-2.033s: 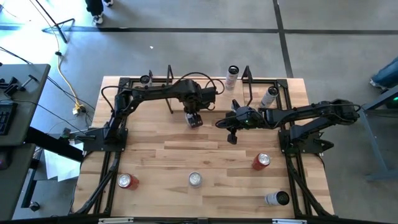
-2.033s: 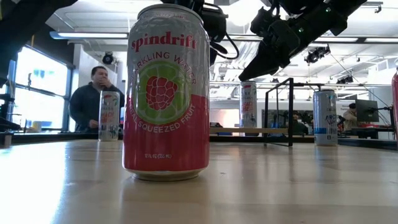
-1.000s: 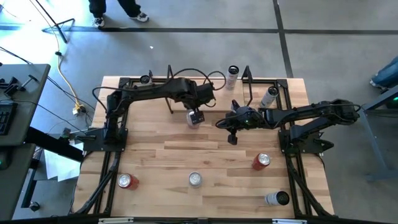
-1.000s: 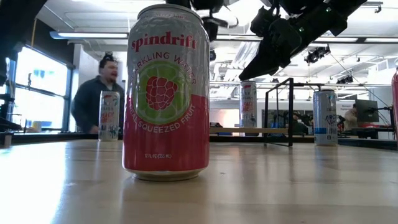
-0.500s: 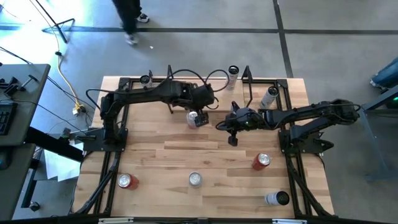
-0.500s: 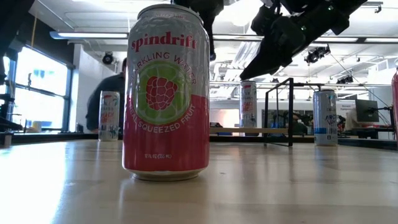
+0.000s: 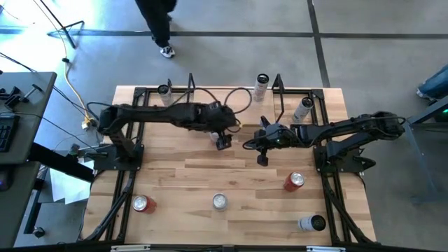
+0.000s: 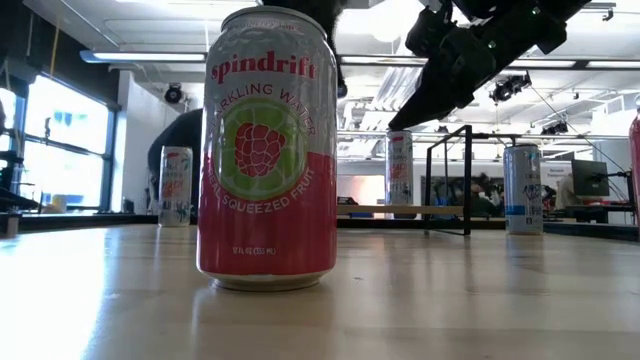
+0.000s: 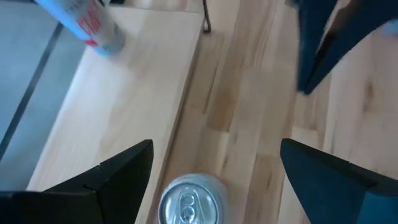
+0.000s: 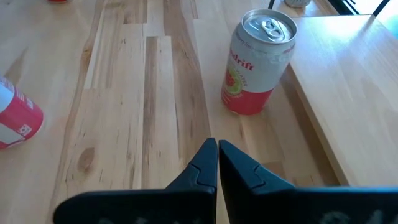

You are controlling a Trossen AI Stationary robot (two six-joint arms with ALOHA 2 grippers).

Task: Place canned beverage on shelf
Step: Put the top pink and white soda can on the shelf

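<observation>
The canned beverage, silver-topped with a pink and green label, stands upright on the table, its base right beside the near edge of the shelf board. In the left wrist view its top shows below and between the fingers of my left gripper, which hangs open above it. The shelf sits at the table's far middle. My right gripper is shut and hovers over the table, to the can's right.
One can stands at the shelf's far right end and another to the right of the shelf. A third is at the far left. Several more cans stand near the front edge. A person walks beyond the far edge.
My left arm has stretched out flatter, and its gripper has shifted a little toward the table's right and near edges and tipped, its fingers staying apart. The can stays upright in place. The person behind the table has walked toward the right.
</observation>
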